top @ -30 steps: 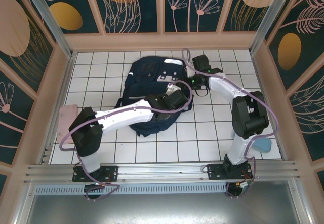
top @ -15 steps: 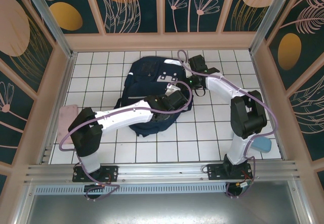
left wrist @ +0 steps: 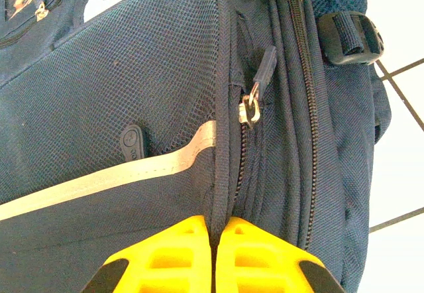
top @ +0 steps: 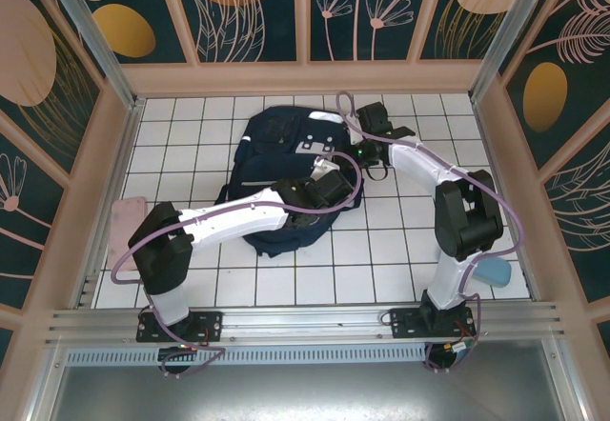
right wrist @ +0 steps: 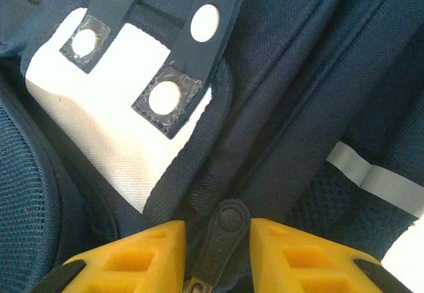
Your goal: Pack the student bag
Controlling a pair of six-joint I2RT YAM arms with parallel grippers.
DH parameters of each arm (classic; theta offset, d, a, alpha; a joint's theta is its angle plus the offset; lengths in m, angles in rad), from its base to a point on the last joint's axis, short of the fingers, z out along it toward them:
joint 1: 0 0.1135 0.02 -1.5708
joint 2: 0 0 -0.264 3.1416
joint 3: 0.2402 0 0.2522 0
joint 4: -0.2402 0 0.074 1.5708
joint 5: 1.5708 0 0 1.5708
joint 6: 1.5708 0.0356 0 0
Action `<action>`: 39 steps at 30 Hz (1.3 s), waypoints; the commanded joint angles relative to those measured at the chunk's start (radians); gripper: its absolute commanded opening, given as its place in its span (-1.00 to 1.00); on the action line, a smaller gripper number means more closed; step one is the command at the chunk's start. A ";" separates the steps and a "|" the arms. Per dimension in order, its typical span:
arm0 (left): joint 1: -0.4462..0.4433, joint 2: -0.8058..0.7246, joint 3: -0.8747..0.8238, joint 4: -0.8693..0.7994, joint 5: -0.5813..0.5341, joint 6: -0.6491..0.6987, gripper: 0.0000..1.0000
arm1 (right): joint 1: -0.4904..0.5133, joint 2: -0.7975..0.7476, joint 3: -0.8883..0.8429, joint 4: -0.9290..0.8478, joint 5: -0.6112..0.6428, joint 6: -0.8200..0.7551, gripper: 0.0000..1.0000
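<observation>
1. The student bag (top: pixel 276 145), navy with a pale stripe (left wrist: pixel 112 180), is laid flat on the white tiled table (top: pixel 400 250), towards the far side and slightly left of centre.
2. A pink flat item (top: pixel 124 226) is seen at the table's left edge, well apart from the bag.
3. The left gripper (left wrist: pixel 213 223) is clenched on a raised seam at the bag's near right part, with the fabric ridge pinched between its yellow fingers.
4. The right gripper (right wrist: pixel 217 233) is set at the bag's far right corner, beside a white patch (right wrist: pixel 99 127).
5. A light-blue item (top: pixel 496 270) is seen near the table's right edge.
6. A dark zipper pull (right wrist: pixel 225 220) is closely flanked by the right gripper's fingers. Whether it is actually clamped cannot be told.
</observation>
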 commanded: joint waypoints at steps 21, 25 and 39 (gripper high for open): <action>0.015 -0.037 0.000 0.013 -0.076 -0.030 -1.00 | -0.033 -0.138 -0.076 0.000 0.021 0.268 -0.15; 0.015 -0.039 -0.001 0.017 -0.071 -0.033 -1.00 | -0.054 -0.081 -0.034 0.038 -0.050 0.279 0.12; 0.016 -0.025 0.007 0.022 -0.065 -0.030 -1.00 | -0.083 0.003 -0.028 0.027 -0.114 0.307 -0.41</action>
